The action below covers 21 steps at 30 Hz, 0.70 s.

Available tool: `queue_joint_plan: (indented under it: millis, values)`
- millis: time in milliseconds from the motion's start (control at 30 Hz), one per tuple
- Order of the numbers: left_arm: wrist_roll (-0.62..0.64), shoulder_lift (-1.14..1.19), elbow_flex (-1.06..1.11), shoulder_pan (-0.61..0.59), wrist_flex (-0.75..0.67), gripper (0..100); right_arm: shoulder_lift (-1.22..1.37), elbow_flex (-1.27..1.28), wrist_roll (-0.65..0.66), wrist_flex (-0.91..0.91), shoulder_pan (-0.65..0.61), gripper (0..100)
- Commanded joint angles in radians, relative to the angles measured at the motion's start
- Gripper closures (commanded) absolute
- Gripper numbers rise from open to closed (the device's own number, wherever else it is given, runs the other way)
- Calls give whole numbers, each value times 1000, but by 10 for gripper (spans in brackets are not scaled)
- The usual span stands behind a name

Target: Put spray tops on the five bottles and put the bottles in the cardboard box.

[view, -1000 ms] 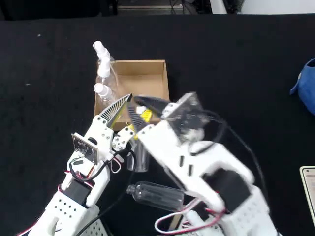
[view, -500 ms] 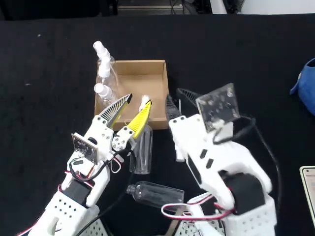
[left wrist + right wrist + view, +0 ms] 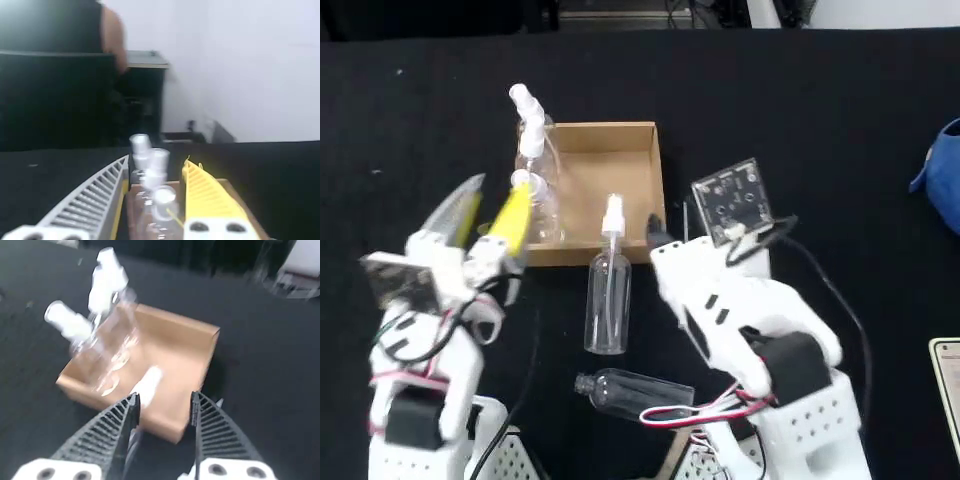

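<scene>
The left claw (image 3: 488, 207) has swung left, away from the capped bottle (image 3: 608, 300), jaws wide (the right claw (image 3: 164, 399), also parted, has backed off).

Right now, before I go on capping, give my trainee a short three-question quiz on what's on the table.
1. True or false: the clear plastic bottle lying on the black table just in front of the brown cardboard box wears a white spray top.
2. How many spray-topped bottles are inside the box? A) one B) three C) four
3. Fill in: the other clear bottle, lying nearer the arm bases, has ____ spray top.
Key: 1 true; 2 B; 3 no.
</scene>
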Motion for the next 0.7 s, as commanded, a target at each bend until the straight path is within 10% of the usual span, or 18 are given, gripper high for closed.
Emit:
queue_joint_plan:
  millis: [0,267,667]
  values:
    - [-32,-15,-48,-157,84,970,67,-4,-81,34,-107,825]
    - [-23,17,117,-392,94,970,231,8,-236,11,-203,711]
    - [-23,15,254,-400,91,970,367,13,-482,-6,-322,708]
